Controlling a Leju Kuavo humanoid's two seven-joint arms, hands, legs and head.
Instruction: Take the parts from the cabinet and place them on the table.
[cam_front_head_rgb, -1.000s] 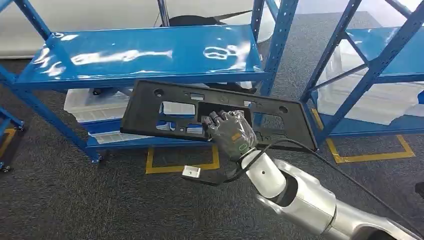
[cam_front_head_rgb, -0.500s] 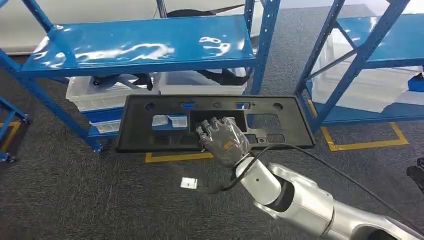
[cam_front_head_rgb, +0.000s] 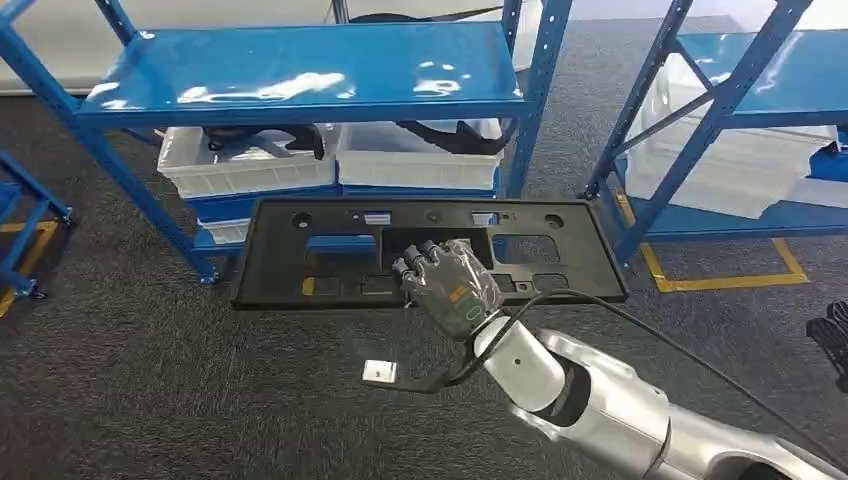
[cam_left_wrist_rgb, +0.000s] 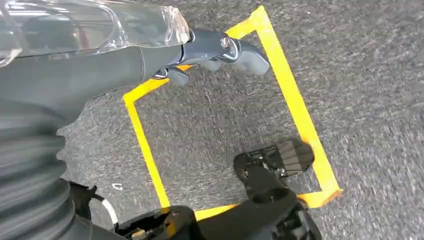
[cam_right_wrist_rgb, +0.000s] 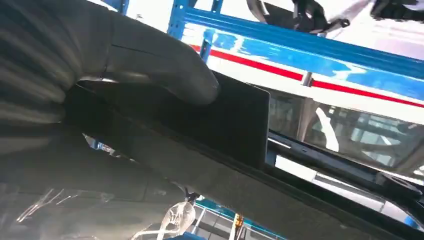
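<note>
My right hand (cam_front_head_rgb: 447, 284) grips a long flat black plastic panel (cam_front_head_rgb: 300, 250) with several cut-outs, holding it level in the air in front of the blue cabinet (cam_front_head_rgb: 300, 75). The fingers reach through a middle opening of the panel. In the right wrist view the thick grey thumb (cam_right_wrist_rgb: 160, 65) presses on the black panel (cam_right_wrist_rgb: 235, 120). My left hand (cam_left_wrist_rgb: 210, 50) hangs over the grey carpet with its fingers loosely curled and nothing in it.
White bins (cam_front_head_rgb: 250, 165) with dark parts sit on the cabinet's lower shelf. A second blue rack (cam_front_head_rgb: 720, 110) with white bins stands at the right. Yellow floor tape (cam_front_head_rgb: 720, 280) marks squares on the carpet. A small white block sits on a black bracket at my right wrist.
The whole view has shifted as the camera moved back from the cabinet. The panel has levelled out from a tilt and now sits lower and clear of the shelf.
</note>
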